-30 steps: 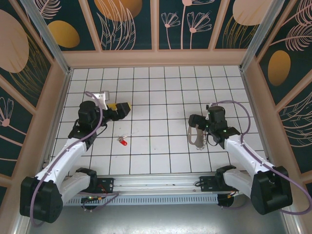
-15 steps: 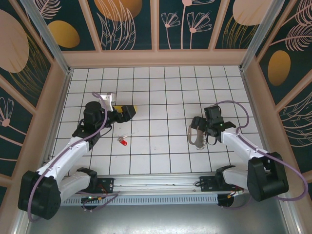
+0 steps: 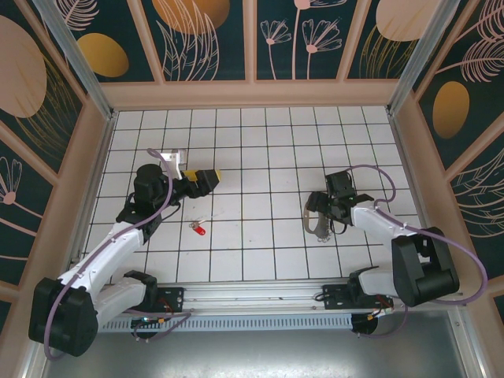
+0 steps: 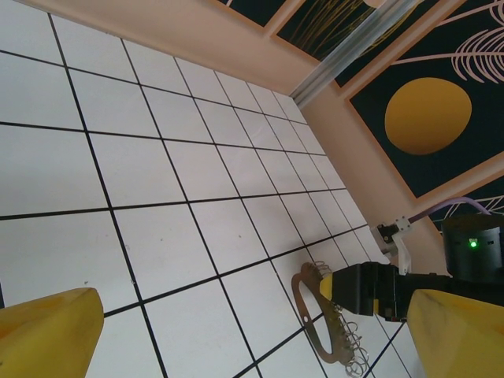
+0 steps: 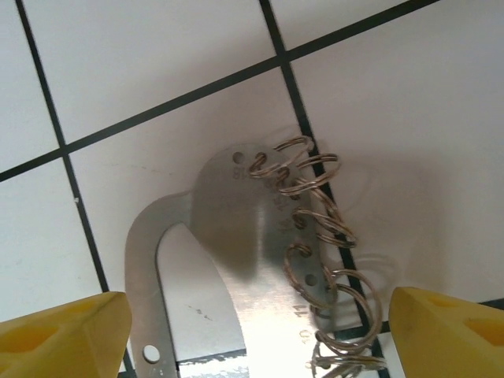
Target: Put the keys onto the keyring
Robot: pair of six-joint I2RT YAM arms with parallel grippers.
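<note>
Between the wide-spread yellow fingers (image 5: 59,335) of the right gripper (image 5: 253,335) lies the flat, pale D-shaped keyring plate (image 5: 228,220). Its row of small silver wire rings (image 5: 319,236) sits nearer one finger, and neither finger touches it. It looks thin, stiff, light and slippery, so it is best pinched across its plain curved band. Well apart, closer to the equally wide left gripper (image 4: 252,331), lies the tiny red-headed silver key (image 3: 198,229), probably light and easily flicked.

Bare tiles (image 3: 252,230) run from the key (image 3: 198,229) toward 3 o'clock as far as the keyring (image 3: 309,220) (a wide lane). The left gripper (image 3: 206,179) hangs at the key's 12; the right gripper (image 3: 321,211) straddles the keyring from 1 o'clock.
</note>
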